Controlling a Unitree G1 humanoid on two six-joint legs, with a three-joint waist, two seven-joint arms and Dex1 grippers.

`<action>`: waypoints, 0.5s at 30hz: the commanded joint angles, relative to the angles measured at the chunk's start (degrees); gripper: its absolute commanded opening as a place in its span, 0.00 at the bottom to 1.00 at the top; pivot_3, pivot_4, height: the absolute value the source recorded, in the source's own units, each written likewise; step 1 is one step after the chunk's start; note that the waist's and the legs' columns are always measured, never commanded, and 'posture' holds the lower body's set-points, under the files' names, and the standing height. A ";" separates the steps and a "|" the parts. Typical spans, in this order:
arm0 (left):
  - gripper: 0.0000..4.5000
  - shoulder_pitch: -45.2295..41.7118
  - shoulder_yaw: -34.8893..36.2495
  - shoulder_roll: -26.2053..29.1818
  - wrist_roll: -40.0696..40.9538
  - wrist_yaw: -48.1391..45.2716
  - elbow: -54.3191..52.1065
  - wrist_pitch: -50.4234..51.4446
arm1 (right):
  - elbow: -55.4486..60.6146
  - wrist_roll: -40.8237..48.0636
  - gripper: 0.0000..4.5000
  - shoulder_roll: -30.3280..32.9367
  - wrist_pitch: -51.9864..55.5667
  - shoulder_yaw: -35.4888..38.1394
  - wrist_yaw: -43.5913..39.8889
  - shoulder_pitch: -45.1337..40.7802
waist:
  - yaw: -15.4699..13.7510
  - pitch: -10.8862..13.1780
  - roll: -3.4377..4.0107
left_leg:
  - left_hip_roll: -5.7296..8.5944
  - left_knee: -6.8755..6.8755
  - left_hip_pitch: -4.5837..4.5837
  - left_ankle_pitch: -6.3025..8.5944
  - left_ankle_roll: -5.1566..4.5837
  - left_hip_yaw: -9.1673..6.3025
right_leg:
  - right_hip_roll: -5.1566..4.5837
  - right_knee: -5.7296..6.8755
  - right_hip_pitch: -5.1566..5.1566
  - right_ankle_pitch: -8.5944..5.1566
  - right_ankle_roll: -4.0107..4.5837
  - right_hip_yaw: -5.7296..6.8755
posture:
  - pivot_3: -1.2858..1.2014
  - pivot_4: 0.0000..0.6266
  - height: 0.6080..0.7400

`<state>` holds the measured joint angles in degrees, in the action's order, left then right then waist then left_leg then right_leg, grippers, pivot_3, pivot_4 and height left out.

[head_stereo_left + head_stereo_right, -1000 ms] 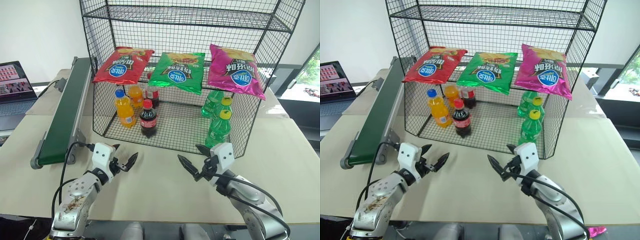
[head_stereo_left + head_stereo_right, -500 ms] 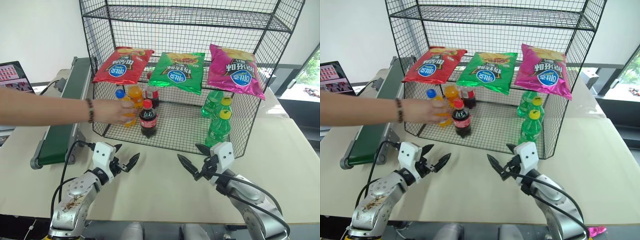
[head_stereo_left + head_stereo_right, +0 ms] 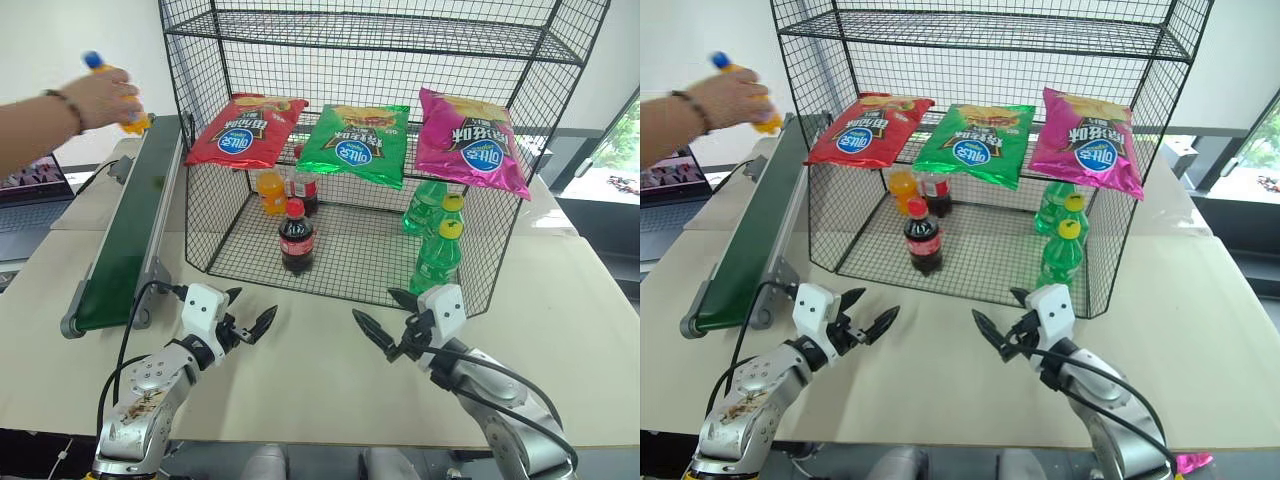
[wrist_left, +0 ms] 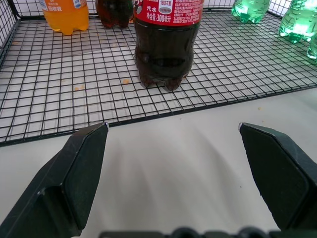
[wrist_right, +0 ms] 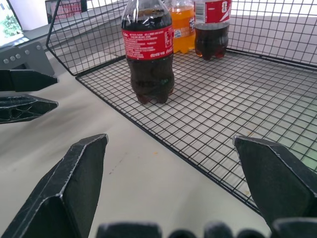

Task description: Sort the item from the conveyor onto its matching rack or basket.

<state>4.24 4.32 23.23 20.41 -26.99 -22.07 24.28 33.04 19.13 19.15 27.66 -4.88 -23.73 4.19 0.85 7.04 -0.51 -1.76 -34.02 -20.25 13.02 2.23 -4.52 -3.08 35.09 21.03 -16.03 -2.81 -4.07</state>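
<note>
Orange soda, the bottle [image 3: 112,93] you were meant to sort, was not on the belt [image 3: 128,236] yet: a person's hand [image 3: 100,98] held it in the air just above the belt's far end, beside the rack's [image 3: 390,40] left upper corner, most likely about to set it down so it could ride toward you. Its blue cap poked out past the fingers; the label was hidden in the grip, so I could not read it.

Your left gripper [image 3: 246,329] hung over the table [image 3: 590,320] in front of the rack's bottom basket [image 3: 350,265], its two black fingers spread wide and holding nothing. Your right gripper [image 3: 383,336] matched it on the other side, also agape and empty. Both pointed at the basket's front edge, a sensible waiting pose while the person fed the belt.

Inside the basket, a cola bottle [image 3: 296,236] stood near the front, with a second orange bottle [image 3: 271,191] and another cola behind it toward the left, and green bottles [image 3: 438,250] grouped at the right. Three crisp bags [image 3: 360,140] lay on the tier above. Judging by that grouping, the soda belonged at the basket's left, next to its orange twin.
</note>
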 commanded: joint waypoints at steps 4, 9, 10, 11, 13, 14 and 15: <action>1.00 0.18 0.84 0.36 0.45 -0.29 -2.23 -0.59 | 1.40 -0.05 1.00 0.42 -1.97 0.29 -0.90 -0.79 | 0.00 0.00 0.00 | 0.00 0.00 0.00 0.00 0.00 0.00 | 0.00 0.00 0.00 0.00 0.00 0.00 | 0.52 0.24 0.98; 1.00 0.23 0.82 0.21 0.51 -0.29 -2.33 -0.71 | 1.85 -0.20 1.00 0.24 -1.63 -0.07 -0.95 -0.93 | 0.00 0.00 0.00 | 0.00 0.00 0.00 0.00 0.00 0.00 | 0.00 0.00 0.00 0.00 0.00 0.00 | 0.52 0.24 0.98; 1.00 0.27 0.86 0.20 0.54 -0.25 -2.43 -0.68 | 1.88 -0.16 1.00 0.26 -1.54 -0.05 -1.02 -1.07 | 0.00 0.00 0.00 | 0.00 0.00 0.00 0.00 0.00 0.00 | 0.00 0.00 0.00 0.00 0.00 0.00 | 0.52 0.24 0.98; 1.00 0.43 1.10 0.17 0.70 -0.14 -2.64 -0.57 | 1.83 -0.06 1.00 0.36 -1.47 0.05 -1.20 -1.36 | 0.01 0.00 0.00 | 0.00 0.00 0.00 0.00 0.00 0.00 | 0.00 0.00 0.00 0.00 0.00 0.00 | 0.52 0.24 0.98; 1.00 0.92 2.03 0.18 1.41 0.00 -3.07 -0.20 | 1.55 0.21 1.00 0.58 -1.42 0.37 -1.64 -2.05 | 0.07 0.00 0.00 | 0.00 0.00 0.00 0.00 0.00 0.00 | 0.00 0.00 0.00 0.00 0.00 0.00 | 0.52 0.24 0.98; 1.00 1.23 2.95 0.23 2.20 -0.01 -3.52 0.12 | 1.22 0.47 1.00 0.84 -1.45 0.69 -2.13 -2.66 | 0.10 0.00 0.00 | -0.01 0.00 0.00 0.00 0.00 0.00 | 0.00 0.00 0.00 0.00 0.00 0.00 | 0.52 0.24 0.98; 1.00 1.51 3.84 0.29 2.83 -0.04 -3.97 0.15 | 0.92 0.79 1.00 1.13 -1.49 1.04 -2.67 -3.26 | 0.10 0.00 0.00 | -0.01 0.00 0.00 0.00 0.00 0.00 | 0.00 0.00 0.00 0.00 0.00 0.00 | 0.52 0.24 0.98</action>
<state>5.64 5.74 23.18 21.58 -27.04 -23.14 24.32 32.87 19.14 19.82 27.66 -4.93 -25.44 2.22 0.95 7.04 -0.51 -1.77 -34.02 -20.25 13.02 2.23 -4.52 -3.08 35.09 21.03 -16.03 -2.81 -4.06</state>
